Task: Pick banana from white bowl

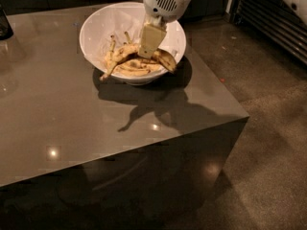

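Gripper (146, 51) is up above the bowl (92, 22), which sits by the table's (72, 128) far edge towards the right corner. It's right on the banana (122, 54); it's clamped. The banana lies across the pile, tip poking over the near rim. Lift straight up and slow, since the tip may catch the rim. Other bananas (133, 72) underneath could drag along. The dark object (4, 25) at the far left corner is well apart.

Glossy grey table (72, 123) spreads beneath the gripper (146, 52), poised above its far end; speckled floor (273, 133) and slatted grille (276, 20) lie to the gripper's right.
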Action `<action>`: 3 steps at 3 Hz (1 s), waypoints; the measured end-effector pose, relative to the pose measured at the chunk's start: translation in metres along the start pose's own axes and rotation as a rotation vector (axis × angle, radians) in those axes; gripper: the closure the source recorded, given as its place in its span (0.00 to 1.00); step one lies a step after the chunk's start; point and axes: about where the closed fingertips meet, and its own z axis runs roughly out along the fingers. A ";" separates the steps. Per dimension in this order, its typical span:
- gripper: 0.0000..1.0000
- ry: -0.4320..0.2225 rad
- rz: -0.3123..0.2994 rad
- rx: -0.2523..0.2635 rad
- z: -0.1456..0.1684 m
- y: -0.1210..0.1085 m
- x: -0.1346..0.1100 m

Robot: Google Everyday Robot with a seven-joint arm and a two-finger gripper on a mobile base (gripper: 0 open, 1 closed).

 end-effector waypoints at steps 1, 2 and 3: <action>1.00 0.000 0.000 0.000 0.000 0.000 0.000; 1.00 0.014 0.025 -0.046 -0.012 0.034 0.006; 1.00 0.024 0.075 -0.090 -0.025 0.076 0.015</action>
